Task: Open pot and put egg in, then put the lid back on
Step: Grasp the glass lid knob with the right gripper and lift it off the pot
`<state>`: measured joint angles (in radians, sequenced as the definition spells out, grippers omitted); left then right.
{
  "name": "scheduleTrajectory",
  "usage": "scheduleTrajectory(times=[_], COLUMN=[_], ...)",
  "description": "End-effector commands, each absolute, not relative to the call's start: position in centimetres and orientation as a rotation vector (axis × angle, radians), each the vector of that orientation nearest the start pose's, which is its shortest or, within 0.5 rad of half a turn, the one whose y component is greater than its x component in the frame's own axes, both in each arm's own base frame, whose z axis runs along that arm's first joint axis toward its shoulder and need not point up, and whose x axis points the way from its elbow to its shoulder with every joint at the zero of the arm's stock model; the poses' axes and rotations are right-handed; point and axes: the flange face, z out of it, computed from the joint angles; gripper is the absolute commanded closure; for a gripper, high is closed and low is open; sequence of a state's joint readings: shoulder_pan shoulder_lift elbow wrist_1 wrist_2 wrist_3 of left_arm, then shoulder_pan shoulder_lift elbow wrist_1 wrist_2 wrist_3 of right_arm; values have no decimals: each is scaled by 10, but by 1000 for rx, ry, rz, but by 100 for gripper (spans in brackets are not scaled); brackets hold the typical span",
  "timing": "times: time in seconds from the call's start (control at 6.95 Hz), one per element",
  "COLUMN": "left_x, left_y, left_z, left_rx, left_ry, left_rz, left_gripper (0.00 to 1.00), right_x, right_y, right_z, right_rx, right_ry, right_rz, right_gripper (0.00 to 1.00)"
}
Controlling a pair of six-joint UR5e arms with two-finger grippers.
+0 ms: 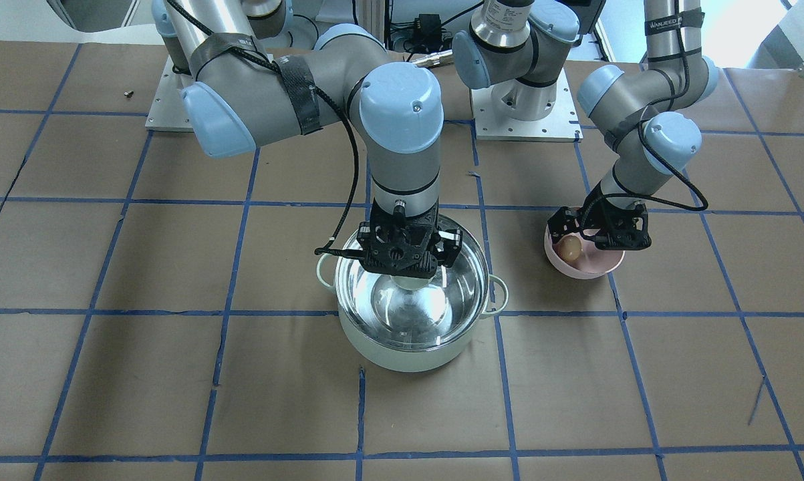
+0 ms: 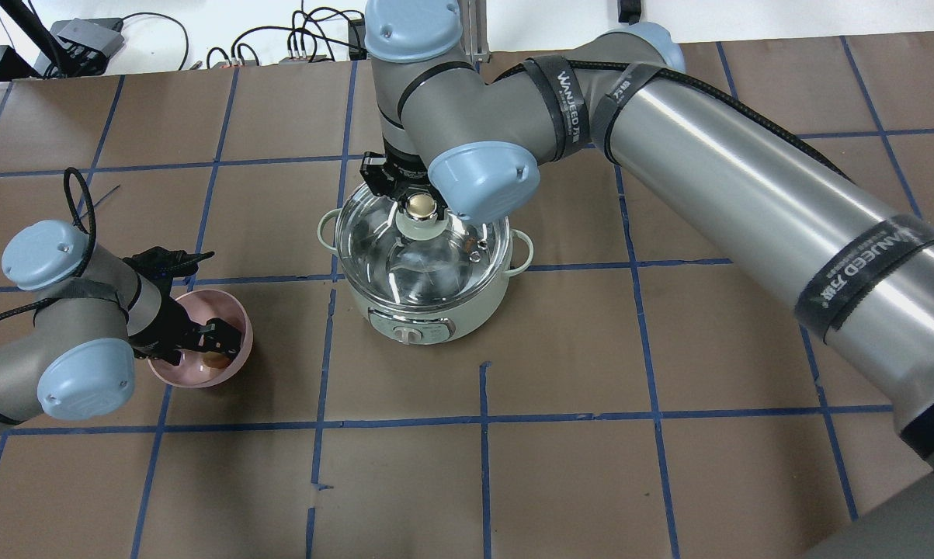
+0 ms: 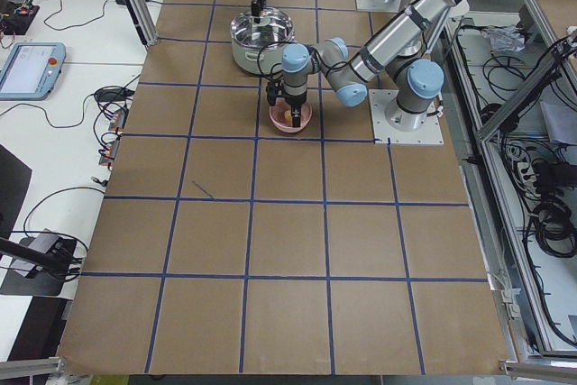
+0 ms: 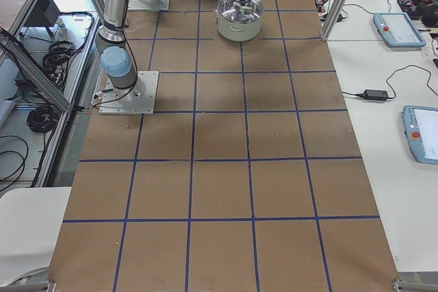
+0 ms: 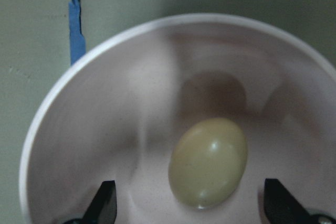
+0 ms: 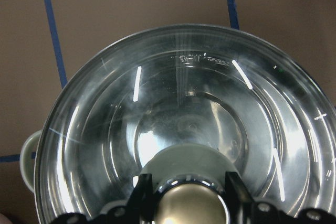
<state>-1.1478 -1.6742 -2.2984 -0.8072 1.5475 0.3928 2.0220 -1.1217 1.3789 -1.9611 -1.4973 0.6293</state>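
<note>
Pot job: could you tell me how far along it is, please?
Done: nothing yet; the lid sits on the pot. In hand: the right gripper straddles the knob, and the open left gripper brackets the egg in the pink bowl. Left: lift lid, move egg, re-lid.

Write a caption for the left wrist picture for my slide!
A tan egg lies in the pink bowl, with the open left end effector poised over it.
</note>
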Motion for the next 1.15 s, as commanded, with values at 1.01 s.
scheduleTrajectory(times=[1.01], left_x=[40], left_y=[-419], left_z=[182], left_rx=[-5], left_ry=[3180], left_rz=[129], left_gripper=[1], right_x=[125], right_y=[-597], right_z=[492], right_rx=[45], right_ry=[3003], right_rz=[-131], right_gripper=[80])
